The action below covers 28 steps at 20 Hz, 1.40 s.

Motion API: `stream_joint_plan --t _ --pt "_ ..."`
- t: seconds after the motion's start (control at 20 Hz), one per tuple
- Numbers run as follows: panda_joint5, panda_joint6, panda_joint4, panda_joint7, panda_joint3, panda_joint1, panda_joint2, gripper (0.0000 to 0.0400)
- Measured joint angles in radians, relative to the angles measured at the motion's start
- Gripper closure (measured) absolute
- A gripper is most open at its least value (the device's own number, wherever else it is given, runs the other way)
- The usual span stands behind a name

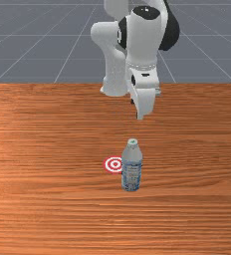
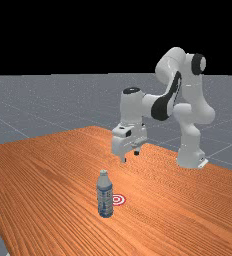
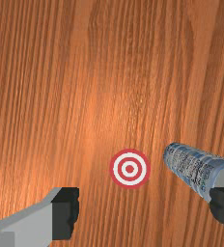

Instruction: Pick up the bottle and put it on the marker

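Note:
The gripper (image 1: 140, 116) hangs above the table, behind the bottle (image 1: 131, 169) in the front view. In the far view the gripper (image 2: 130, 156) is up and to the right of the upright bottle (image 2: 105, 196). Seen from the wrist, the gripper (image 3: 144, 211) has its fingers wide apart with nothing held; one fingertip overlaps part of the bottle (image 3: 193, 166). The marker (image 1: 114, 164), a flat red and white target, lies beside the bottle, on the front view's left. It also appears as a marker (image 2: 118, 199) in the far view and a marker (image 3: 129, 169) in the wrist view.
The wooden table (image 1: 48, 149) spreads around the bottle and marker. Behind them, the arm's base stands at the table's far edge in the front view.

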Motion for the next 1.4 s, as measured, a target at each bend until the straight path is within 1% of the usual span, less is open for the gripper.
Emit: stream_joint_plan --t 0.05,0.15,0.2,0.25,0.3,0.4,0.45,0.5,0.55,0.6,0.7,0.8,0.85,0.9,0.95,1.0,1.05,1.1,1.15,1.2,1.25,1.3,1.35,1.4 --pt "0.0 -0.003 0.007 0.03 0.006 0.015 0.005 0.0" --pt "0.017 -0.005 0.006 0.213 -0.011 0.041 0.007 0.0" --pt "0.019 -0.004 0.002 0.207 -0.015 0.037 0.004 0.0" --pt "0.038 -0.002 -0.005 0.357 -0.04 0.042 -0.001 0.0" --pt "0.047 0.002 -0.012 0.39 -0.059 0.03 -0.006 0.0" --pt "0.043 0.003 -0.017 0.264 -0.074 -0.017 -0.009 0.0" --pt "0.045 0.003 -0.017 0.25 -0.085 -0.033 -0.009 0.0" --pt "0.031 0.005 -0.018 0.089 -0.074 -0.058 -0.01 0.0" --pt "0.026 0.007 -0.019 0.04 -0.07 -0.066 -0.011 0.0" --pt "0.016 0.012 -0.022 -0.057 -0.056 -0.073 -0.012 0.0" --pt "0.006 0.015 -0.022 -0.109 -0.032 -0.06 -0.011 0.0" --pt "0.002 0.011 -0.014 -0.072 -0.016 -0.033 -0.007 0.0" --pt "0.008 -0.002 0.013 0.014 -0.02 -0.016 0.01 0.0" --pt "-0.05 -0.037 0.075 0.152 -0.045 0.016 0.049 0.0" --pt "-0.046 -0.054 0.128 0.146 -0.046 0.017 0.084 0.0" --pt "-0.067 -0.086 0.203 0.157 -0.055 0.027 0.132 0.0" --pt "-0.071 -0.111 0.271 0.156 -0.059 0.03 0.175 0.0" --pt "-0.07 -0.128 0.322 0.153 -0.06 0.03 0.208 0.0" --pt "-0.004 -0.179 0.367 0.104 -0.037 0.004 0.235 0.0" --pt "-0.004 -0.177 0.367 0.104 -0.037 0.003 0.241 0.0" --pt "-0.006 -0.143 0.341 0.106 -0.038 0.003 0.232 0.0" --pt "-0.006 -0.142 0.342 0.106 -0.038 0.003 0.235 0.0" --pt "-0.049 -0.112 0.319 0.14 -0.054 0.021 0.227 0.0" --pt "-0.042 -0.113 0.326 0.135 -0.052 0.019 0.233 0.0"
